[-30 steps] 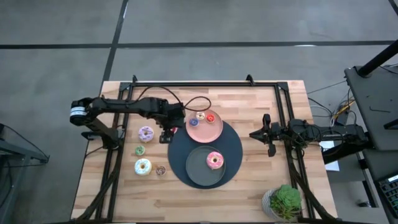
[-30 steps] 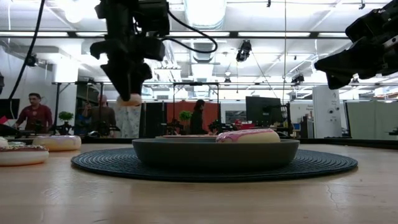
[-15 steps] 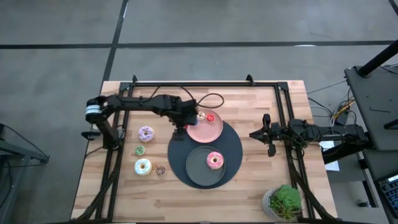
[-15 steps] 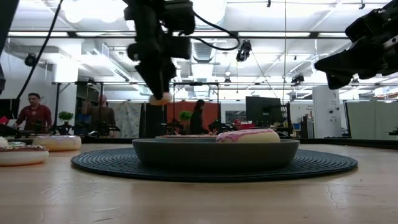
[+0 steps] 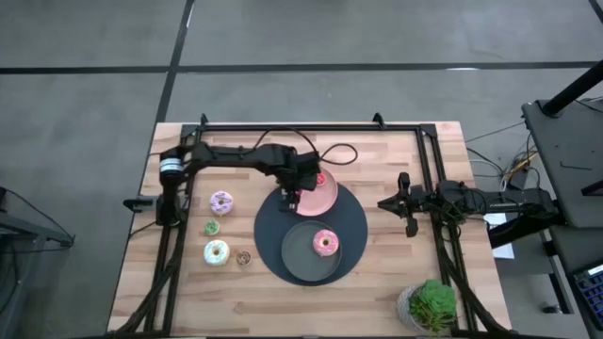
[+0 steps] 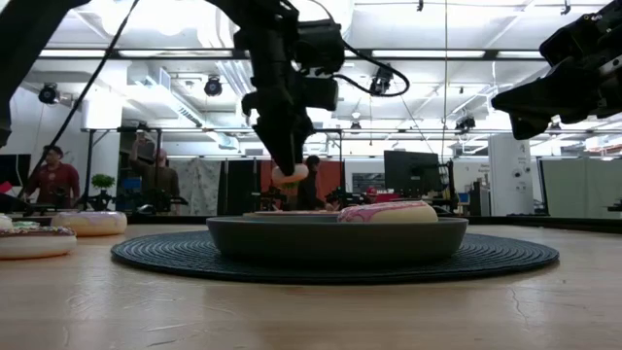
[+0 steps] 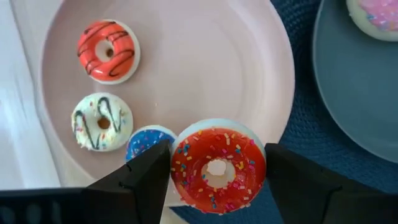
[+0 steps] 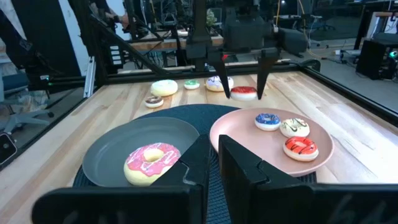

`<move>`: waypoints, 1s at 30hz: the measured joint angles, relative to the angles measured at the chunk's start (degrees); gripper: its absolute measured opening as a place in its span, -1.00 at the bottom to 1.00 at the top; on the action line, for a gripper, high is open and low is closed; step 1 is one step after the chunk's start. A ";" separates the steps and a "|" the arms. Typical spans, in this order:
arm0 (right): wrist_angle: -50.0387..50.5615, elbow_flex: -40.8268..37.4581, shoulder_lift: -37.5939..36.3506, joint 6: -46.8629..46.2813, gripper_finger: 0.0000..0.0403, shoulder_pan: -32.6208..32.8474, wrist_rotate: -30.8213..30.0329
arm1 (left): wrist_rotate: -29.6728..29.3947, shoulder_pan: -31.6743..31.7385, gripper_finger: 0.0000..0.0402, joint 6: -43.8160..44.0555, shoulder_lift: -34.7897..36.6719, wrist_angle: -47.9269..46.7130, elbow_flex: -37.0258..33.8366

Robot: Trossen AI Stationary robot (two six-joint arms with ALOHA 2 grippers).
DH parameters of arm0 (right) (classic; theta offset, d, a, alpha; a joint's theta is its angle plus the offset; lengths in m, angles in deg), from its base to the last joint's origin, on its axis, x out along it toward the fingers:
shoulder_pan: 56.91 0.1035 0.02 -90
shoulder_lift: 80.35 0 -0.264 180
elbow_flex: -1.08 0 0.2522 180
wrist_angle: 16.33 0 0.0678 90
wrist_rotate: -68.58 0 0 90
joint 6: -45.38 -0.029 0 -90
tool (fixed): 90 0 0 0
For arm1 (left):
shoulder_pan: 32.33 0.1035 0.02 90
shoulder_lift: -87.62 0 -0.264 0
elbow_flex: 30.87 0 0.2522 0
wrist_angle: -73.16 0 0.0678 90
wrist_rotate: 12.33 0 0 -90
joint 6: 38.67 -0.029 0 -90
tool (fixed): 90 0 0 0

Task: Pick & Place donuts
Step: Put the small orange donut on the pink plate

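My left gripper (image 5: 292, 195) is shut on a small red-frosted sprinkled donut (image 7: 217, 168), above the pink plate's (image 5: 320, 196) left near rim. The plate holds a red donut (image 7: 109, 51), a white drizzled donut (image 7: 101, 121) and a blue donut (image 7: 147, 140). A pink donut (image 5: 326, 242) lies on the dark grey plate (image 5: 300, 256). Lilac (image 5: 221, 201), green (image 5: 212, 227), white sprinkled (image 5: 217, 251) and tan (image 5: 243, 257) donuts lie on the table at the left. My right gripper (image 5: 386, 202) is shut and waits at the right. My left gripper pinches the red donut by its two opposite outer sides (image 7: 179, 169) between the two fingers (image 7: 146, 177). The fingers come from above, pointing down. The donut sits level, frosting up, lifted clear above the plate's rim, as the low view (image 6: 290, 174) shows.
Both plates rest on a round dark mat (image 5: 354, 215). A potted plant (image 5: 430, 304) stands at the table's near right corner. A black frame (image 5: 283, 127) runs along the far and side edges. People show in the room beyond the table.
My left gripper has carried the red donut toward the table's right edge, from beside the lilac donut to above the pink plate's rim, and has come down a little. The donut stays level in the hold.
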 joint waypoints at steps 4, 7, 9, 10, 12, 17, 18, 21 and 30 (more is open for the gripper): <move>0.00 0.00 -0.01 0.00 -0.86 0.00 -0.02 | 0.30 0.00 0.11 0.02 -1.81 -0.02 0.89; 0.00 0.00 -0.02 -0.01 -0.86 0.00 0.00 | 0.37 -0.04 0.11 0.20 -2.77 0.15 0.98; -0.04 0.00 0.00 -0.02 -0.86 -0.02 -0.06 | 0.85 -0.07 0.11 0.39 -3.40 0.41 0.94; -0.02 0.00 -0.02 0.00 -0.86 0.00 0.00 | 1.20 -0.08 0.11 0.39 -3.56 0.71 0.93; -0.02 0.00 0.01 -0.01 -0.86 -0.02 -0.07 | 1.96 -0.13 0.11 0.34 -3.97 1.23 0.60; -0.04 0.00 -0.01 0.00 -0.86 -0.01 -0.05 | 2.09 -0.15 0.11 -1.33 -5.04 2.77 0.50; 0.00 0.00 -0.02 0.00 -0.86 0.00 0.01 | 2.11 -0.15 0.11 -1.36 -5.17 3.04 0.50; -0.02 0.00 -0.02 0.00 -0.86 -0.02 -0.02 | 2.08 -0.15 0.11 -1.38 -5.46 2.94 0.43; -0.02 0.00 0.00 0.00 -0.86 -0.02 -0.02 | 2.07 -0.20 0.11 -1.58 -5.46 4.07 -2.52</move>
